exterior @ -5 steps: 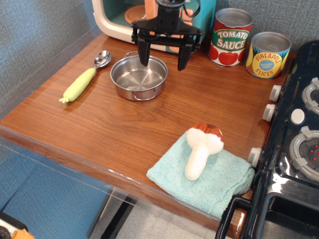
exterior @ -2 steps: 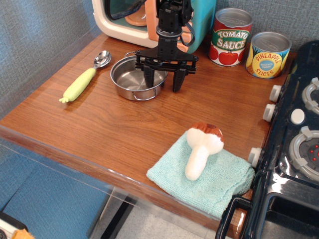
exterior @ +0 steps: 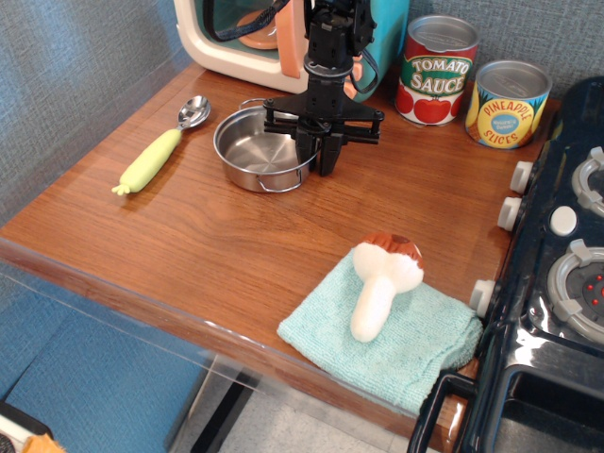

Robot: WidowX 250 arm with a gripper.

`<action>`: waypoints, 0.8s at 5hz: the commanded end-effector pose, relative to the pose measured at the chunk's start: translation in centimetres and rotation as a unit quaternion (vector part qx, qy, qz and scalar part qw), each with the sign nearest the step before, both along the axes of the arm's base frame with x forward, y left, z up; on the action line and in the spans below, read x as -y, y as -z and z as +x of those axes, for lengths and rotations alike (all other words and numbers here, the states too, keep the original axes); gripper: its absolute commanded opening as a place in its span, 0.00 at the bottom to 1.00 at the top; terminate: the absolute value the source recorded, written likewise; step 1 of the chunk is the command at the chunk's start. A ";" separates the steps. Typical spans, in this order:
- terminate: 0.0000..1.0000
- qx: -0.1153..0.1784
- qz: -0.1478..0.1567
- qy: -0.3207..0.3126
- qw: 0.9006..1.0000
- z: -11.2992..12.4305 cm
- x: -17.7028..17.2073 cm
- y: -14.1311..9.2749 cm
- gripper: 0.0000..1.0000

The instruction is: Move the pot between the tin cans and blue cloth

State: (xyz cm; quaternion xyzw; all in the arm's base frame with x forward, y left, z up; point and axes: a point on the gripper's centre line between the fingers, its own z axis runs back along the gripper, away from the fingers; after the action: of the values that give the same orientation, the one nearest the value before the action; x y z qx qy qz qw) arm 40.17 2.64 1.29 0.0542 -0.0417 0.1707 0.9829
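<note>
The shiny steel pot (exterior: 260,151) sits on the wooden counter at the back left, with thin wire loop handles. My black gripper (exterior: 316,157) comes straight down at the pot's right rim, its fingers closed on that rim. The Tomato Sauce can (exterior: 435,71) and the Pineapple Slices can (exterior: 507,104) stand at the back right. The teal-blue cloth (exterior: 377,338) lies at the front right with a toy mushroom (exterior: 382,281) on it.
A spoon with a yellow-green handle (exterior: 158,151) lies left of the pot. A toy oven (exterior: 226,38) stands behind the pot. A black stove (exterior: 557,274) borders the counter on the right. The counter's front edge (exterior: 142,293) drops off.
My gripper came down from above the pot, moved to its right rim and closed its fingers there. The pot shifted slightly to the right.
</note>
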 end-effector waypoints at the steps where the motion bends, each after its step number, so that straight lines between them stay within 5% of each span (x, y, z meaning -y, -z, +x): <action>1: 0.00 0.067 0.006 0.024 0.997 0.9 0.2 -6.6 0.00; 2: 0.00 0.083 -0.001 0.067 0.994 1.3 3.3 -7.9 0.00; 4: 0.00 0.058 -0.009 0.138 0.989 0.3 9.2 -5.9 0.00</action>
State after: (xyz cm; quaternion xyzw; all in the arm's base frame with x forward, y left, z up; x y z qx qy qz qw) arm 40.67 -7.03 5.71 0.0320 -0.0813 0.0369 0.9955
